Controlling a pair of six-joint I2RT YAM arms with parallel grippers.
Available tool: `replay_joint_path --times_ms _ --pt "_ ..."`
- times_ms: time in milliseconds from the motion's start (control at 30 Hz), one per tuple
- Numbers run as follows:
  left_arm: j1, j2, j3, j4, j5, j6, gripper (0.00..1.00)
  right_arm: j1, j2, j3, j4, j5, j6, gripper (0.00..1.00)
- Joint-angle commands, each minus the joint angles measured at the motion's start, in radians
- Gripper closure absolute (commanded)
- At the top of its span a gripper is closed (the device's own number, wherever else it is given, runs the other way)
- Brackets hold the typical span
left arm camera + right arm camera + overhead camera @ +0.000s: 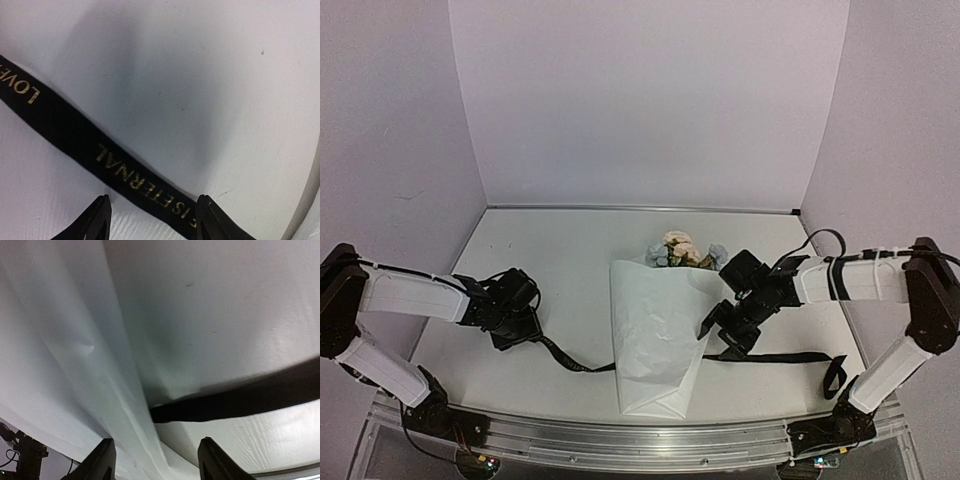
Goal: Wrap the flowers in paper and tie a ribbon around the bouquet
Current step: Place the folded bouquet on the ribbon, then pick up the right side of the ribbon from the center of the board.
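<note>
The bouquet lies mid-table: a white paper cone with peach and blue flowers poking out of its far end. The black ribbon runs under the paper and comes out on both sides. My left gripper is low over the left stretch of the ribbon. It is open, and the gold-lettered band crosses between its fingertips on the table. My right gripper is open at the paper's right edge, where the ribbon emerges from beneath.
The ribbon's right end curls up near the right arm's base. A metal rail runs along the white table's near edge. Lilac walls close in the back and both sides.
</note>
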Motion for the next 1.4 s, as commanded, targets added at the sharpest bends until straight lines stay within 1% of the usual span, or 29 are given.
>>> replay_joint_path --times_ms 0,67,167,300,433,567,633,733,833,933,1033,1133,1167,1267,1367 --pt "0.014 -0.123 -0.025 -0.093 -0.069 -0.017 0.35 -0.002 -0.19 -0.034 -0.318 0.237 -0.184 0.29" --pt "0.028 -0.152 -0.026 -0.106 -0.087 -0.007 0.33 -0.012 -0.251 -0.059 -0.383 0.306 -0.213 0.25" --pt "0.043 -0.175 -0.016 -0.128 -0.108 0.011 0.31 -0.029 -0.347 -0.104 -0.503 0.43 -0.233 0.21" --pt "0.063 -0.212 -0.015 -0.143 -0.131 0.031 0.3 -0.106 -0.455 -0.222 -0.524 0.484 -0.197 0.21" --pt "0.122 -0.251 -0.036 -0.139 -0.128 0.061 0.28 -0.228 -0.514 -0.297 -0.526 0.461 -0.187 0.2" --pt "0.182 -0.256 -0.048 -0.106 -0.083 0.108 0.29 -0.321 -0.551 -0.335 -0.525 0.47 -0.236 0.19" --pt "0.183 -0.253 -0.042 -0.093 -0.062 0.127 0.3 -0.363 -0.574 -0.346 -0.525 0.463 -0.275 0.2" --pt "0.183 -0.248 -0.036 -0.081 -0.019 0.148 0.32 -0.417 -0.63 -0.36 -0.588 0.483 -0.339 0.19" --pt "0.183 -0.262 -0.055 -0.073 0.004 0.143 0.32 -0.49 -0.679 -0.415 -0.618 0.467 -0.357 0.19" --pt "0.183 -0.281 -0.071 -0.066 0.015 0.132 0.32 -0.549 -0.687 -0.457 -0.607 0.432 -0.379 0.19" --pt "0.183 -0.288 -0.079 -0.064 0.019 0.126 0.32 -0.588 -0.65 -0.495 -0.53 0.358 -0.387 0.19" --pt "0.183 -0.292 -0.084 -0.064 0.019 0.12 0.32 -0.606 -0.601 -0.516 -0.471 0.309 -0.371 0.24" --pt "0.183 -0.296 -0.086 -0.065 0.014 0.116 0.32 -0.611 -0.585 -0.525 -0.456 0.304 -0.363 0.28" --pt "0.184 -0.31 -0.085 -0.087 -0.015 0.099 0.31 -0.625 -0.564 -0.55 -0.435 0.303 -0.348 0.45" --pt "0.192 -0.336 -0.08 -0.127 -0.063 0.07 0.3 -0.644 -0.571 -0.569 -0.429 0.311 -0.336 0.69"
